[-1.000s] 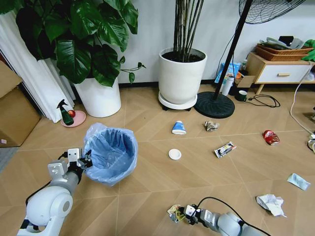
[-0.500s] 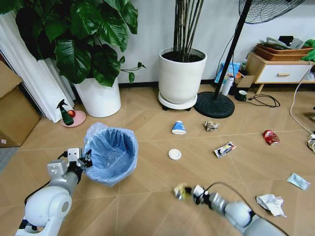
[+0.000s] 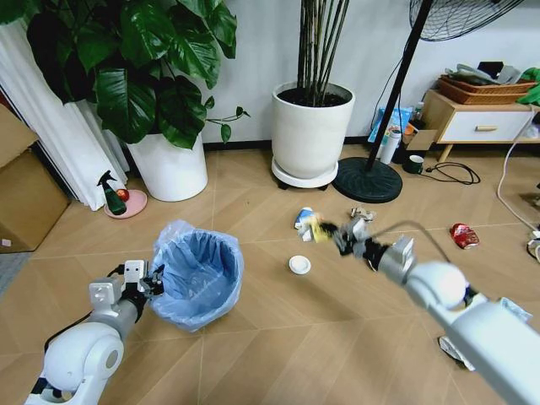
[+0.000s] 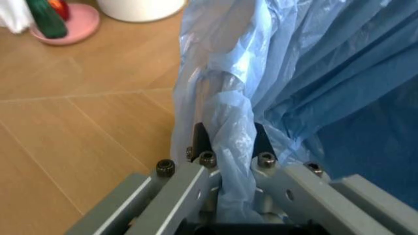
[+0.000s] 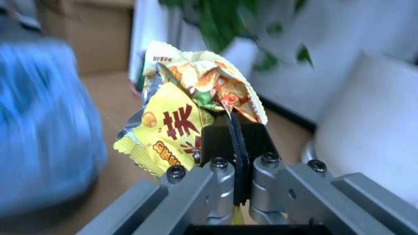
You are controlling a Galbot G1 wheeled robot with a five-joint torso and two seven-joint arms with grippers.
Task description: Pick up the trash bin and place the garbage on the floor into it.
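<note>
The trash bin (image 3: 199, 272), covered with a light-blue bag, stands tilted on the floor (image 3: 270, 321) at front left. My left gripper (image 3: 150, 283) is shut on its near rim; in the left wrist view the fingers (image 4: 230, 142) pinch the bag-covered rim (image 4: 222, 107). My right gripper (image 3: 336, 235) is raised above the floor, shut on a yellow wrapper (image 3: 315, 228), to the right of the bin. The wrapper (image 5: 176, 112) shows crumpled between the closed jaws (image 5: 233, 132), the bin (image 5: 39, 122) blurred beyond. A white lid (image 3: 299, 265), a paper cup (image 3: 301, 217), a crumpled wad (image 3: 361, 213) and a red can (image 3: 464, 235) lie on the floor.
Two white plant pots (image 3: 173, 169) (image 3: 310, 133) and a fan base (image 3: 369, 180) stand at the back. A cardboard box (image 3: 25, 198) is at far left, a spray bottle on a pink dish (image 3: 114, 196) near it. A side table (image 3: 481, 122) and cables (image 3: 451, 173) are at back right.
My right arm has lifted the yellow wrapper from the near floor and swung it up and away, level with the cup. The bin has shifted slightly right and tilted with my left gripper.
</note>
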